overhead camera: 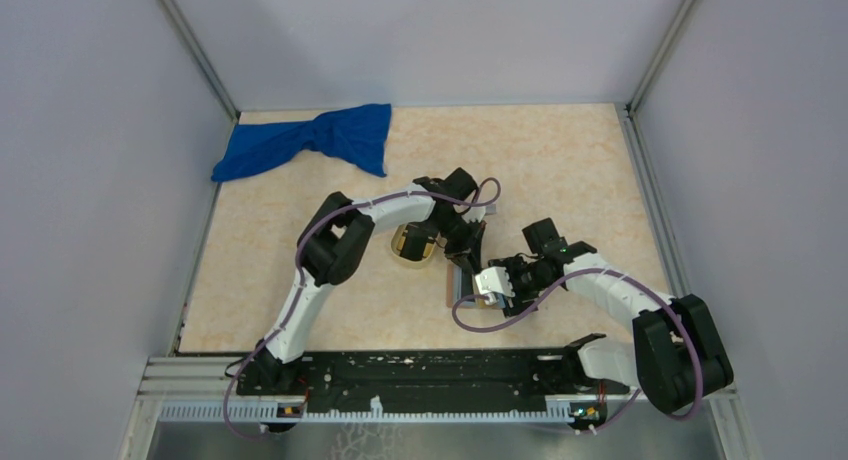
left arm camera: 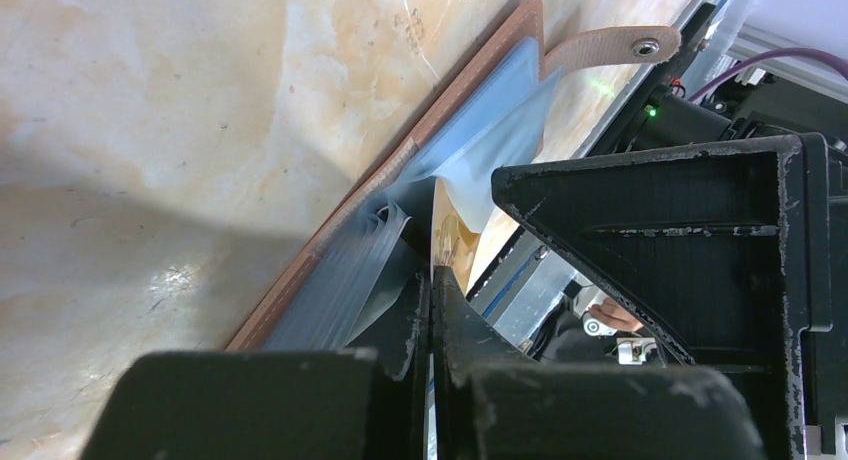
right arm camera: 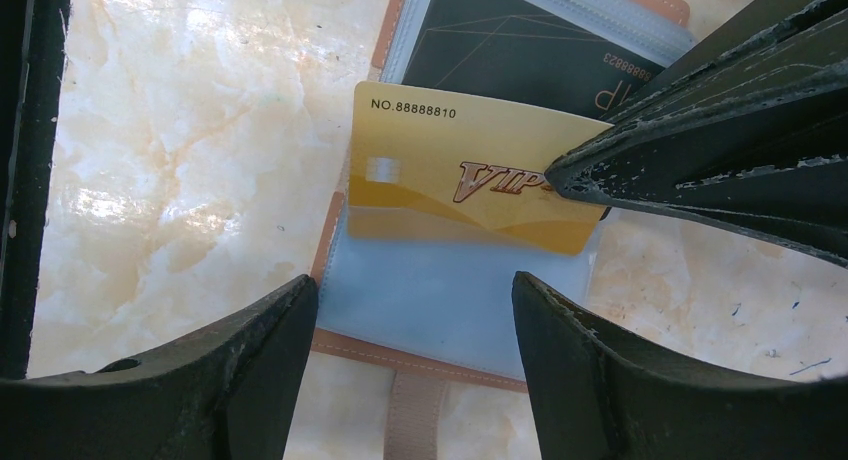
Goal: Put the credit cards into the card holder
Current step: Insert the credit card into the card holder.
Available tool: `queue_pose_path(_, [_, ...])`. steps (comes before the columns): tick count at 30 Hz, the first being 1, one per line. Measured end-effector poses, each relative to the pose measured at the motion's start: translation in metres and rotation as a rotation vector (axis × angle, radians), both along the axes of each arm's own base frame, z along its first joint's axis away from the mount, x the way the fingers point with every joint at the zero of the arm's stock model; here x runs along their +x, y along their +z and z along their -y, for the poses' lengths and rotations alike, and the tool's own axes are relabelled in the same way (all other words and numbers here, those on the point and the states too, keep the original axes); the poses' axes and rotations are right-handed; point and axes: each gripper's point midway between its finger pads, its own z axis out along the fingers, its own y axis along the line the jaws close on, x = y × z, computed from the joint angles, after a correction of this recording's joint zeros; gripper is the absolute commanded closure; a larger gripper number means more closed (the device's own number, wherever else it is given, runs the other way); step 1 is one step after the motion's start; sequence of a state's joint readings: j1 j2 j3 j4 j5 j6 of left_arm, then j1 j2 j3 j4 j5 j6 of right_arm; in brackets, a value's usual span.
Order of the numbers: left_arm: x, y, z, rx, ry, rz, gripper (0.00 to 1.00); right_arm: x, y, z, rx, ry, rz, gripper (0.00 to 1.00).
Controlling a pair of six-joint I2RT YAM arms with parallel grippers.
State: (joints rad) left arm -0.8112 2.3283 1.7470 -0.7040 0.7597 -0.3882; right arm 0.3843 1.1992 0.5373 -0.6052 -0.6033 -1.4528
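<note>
From above, both your arms meet mid-table over the open card holder (overhead camera: 463, 292), which lies flat just beside the oval tray (overhead camera: 412, 243). The left gripper (overhead camera: 463, 242) comes at it from the far side and the right gripper (overhead camera: 490, 286) from the right side. Finer detail is too small to read there.

In the left wrist view, your left jaws are pressed together on the edge of a gold card (left arm camera: 452, 242). Its free end points into the holder's blue-grey sleeves.

In the right wrist view, that gold card (right arm camera: 455, 170) lies across the lower clear pocket, not seated, pinched at its right end by the left fingers (right arm camera: 720, 150). A black card (right arm camera: 510, 50) sits in the upper pocket. Your right jaws stand apart and empty, astride the holder's near edge. I cannot tell whether they touch it.

So you are inserting the second card. Next, I judge, square its leading edge with the pocket mouth and slide it in. Steady the holder with the right gripper so it doesn't skid.
</note>
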Motion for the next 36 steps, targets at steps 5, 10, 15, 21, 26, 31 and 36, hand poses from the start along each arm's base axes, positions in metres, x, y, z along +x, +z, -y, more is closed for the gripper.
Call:
queue_pose_path(5, [0.0001,-0.0003,0.0002,-0.005,0.001,-0.012,1.00,0.0000,0.0001,0.0000,0.000,-0.003,-0.002,0.27])
queue_pose_path(10, [0.0004,-0.0001,0.0002,-0.006,0.004,-0.014,1.00,-0.0002,0.0002,0.0000,0.001,-0.006,-0.005,0.27])
queue_pose_path(15, [0.0004,-0.0003,-0.0003,-0.003,0.004,-0.013,1.00,-0.0002,0.0001,0.0001,0.000,-0.013,-0.009,0.30])
queue_pose_path(21, [0.0001,0.0002,-0.0038,0.007,0.008,0.002,1.00,-0.0010,-0.0006,0.0011,-0.005,-0.022,-0.017,0.34])
queue_pose_path(26, [-0.0013,0.0011,-0.0075,0.014,0.010,0.013,1.00,-0.0026,-0.0018,0.0016,-0.008,-0.032,-0.035,0.36])
queue_pose_path(31, [-0.0016,0.0014,-0.0084,0.016,0.010,0.016,1.00,-0.0027,-0.0021,0.0018,-0.011,-0.036,-0.042,0.37])
queue_pose_path(36, [-0.0021,0.0008,-0.0074,0.019,0.001,0.001,1.00,-0.0027,-0.0021,0.0018,-0.011,-0.037,-0.042,0.37])
